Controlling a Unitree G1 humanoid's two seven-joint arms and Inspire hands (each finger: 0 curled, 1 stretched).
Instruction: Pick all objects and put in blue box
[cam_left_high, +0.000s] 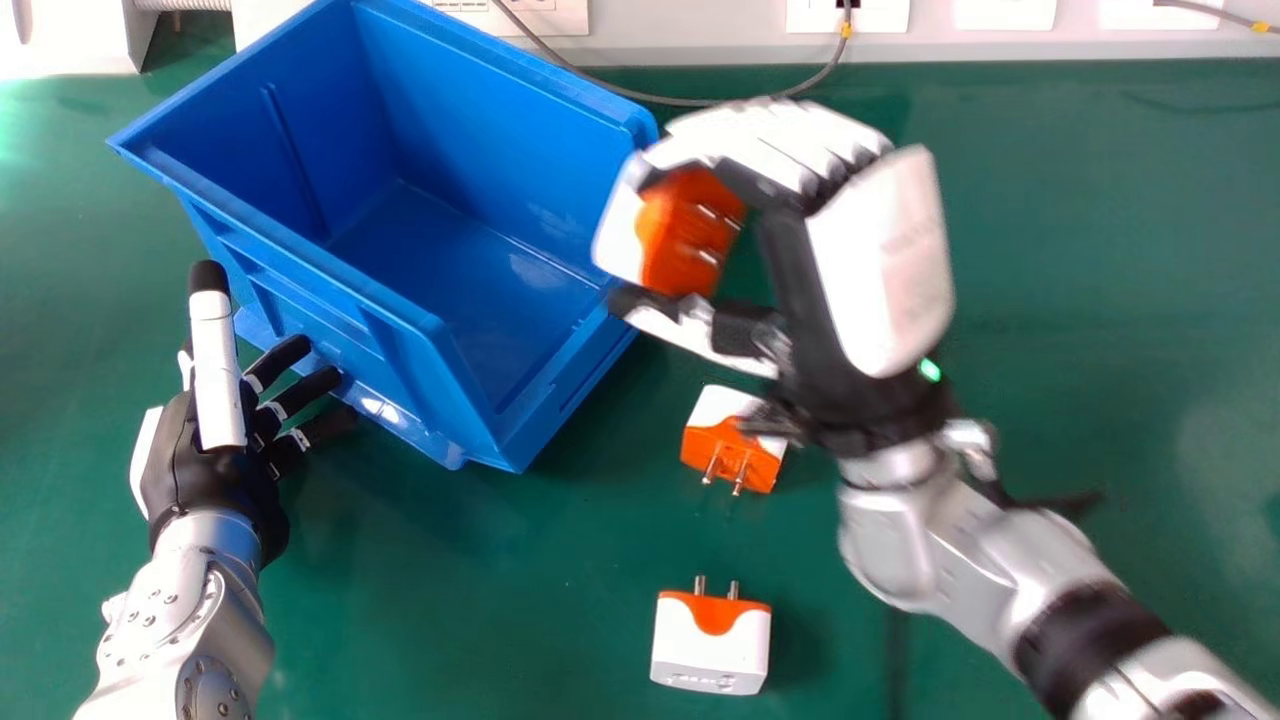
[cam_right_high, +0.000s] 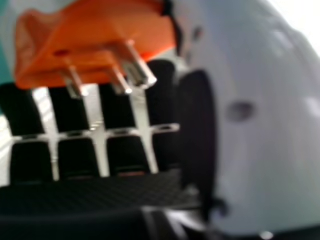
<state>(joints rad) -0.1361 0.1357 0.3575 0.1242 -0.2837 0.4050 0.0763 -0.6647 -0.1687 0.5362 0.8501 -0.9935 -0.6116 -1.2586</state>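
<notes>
Three orange-and-white plugs and one blue box (cam_left_high: 480, 110). One plug (cam_left_high: 690, 235) is in the right hand (cam_left_high: 885, 260), pinched between fingers and thumb near the box's right-hand corner. The other two lie on the green surface (cam_left_high: 1100, 300): a nearer plug (cam_left_high: 712, 640) and a farther plug (cam_left_high: 735, 440), each with two metal prongs. The left hand (cam_left_high: 215, 475), fingers spread, is beside the box.

Glossy plastic box (cam_left_high: 480, 120); smooth plastic plugs (cam_left_high: 690, 235), shiny metal prongs (cam_right_high: 136, 69).
</notes>
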